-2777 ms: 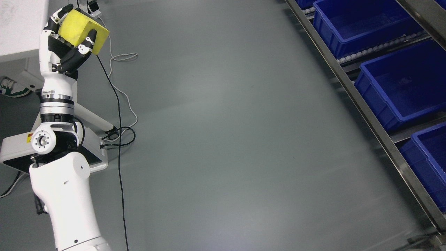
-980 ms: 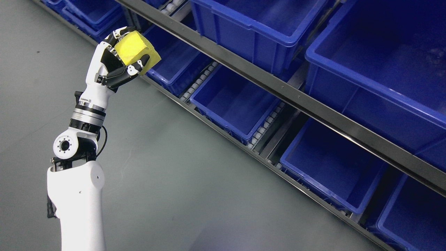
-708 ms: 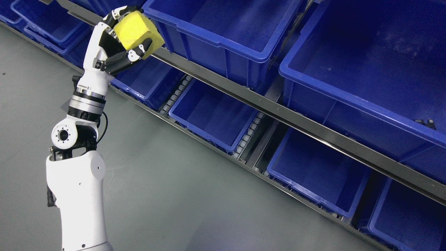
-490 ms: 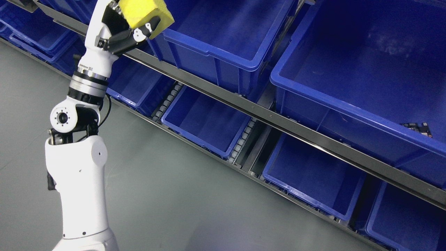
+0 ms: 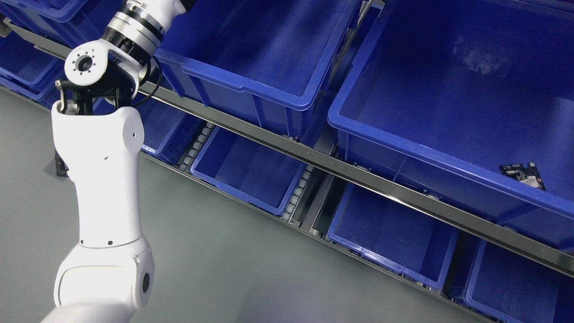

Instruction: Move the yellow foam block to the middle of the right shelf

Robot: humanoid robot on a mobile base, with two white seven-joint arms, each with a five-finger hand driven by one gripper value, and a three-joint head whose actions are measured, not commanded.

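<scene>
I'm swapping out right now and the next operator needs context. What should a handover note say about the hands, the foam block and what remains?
Left arm reaches up past the top edge over the upper shelf bins; its hand is out of frame, so the grip cannot be confirmed.
Right arm: not in view.
Yellow foam block: not visible now, and in none of the visible bins.
Upper left bin looks empty; upper right bin holds a small circuit board.
Left: confirm the block, place it on the middle shelf.
</scene>
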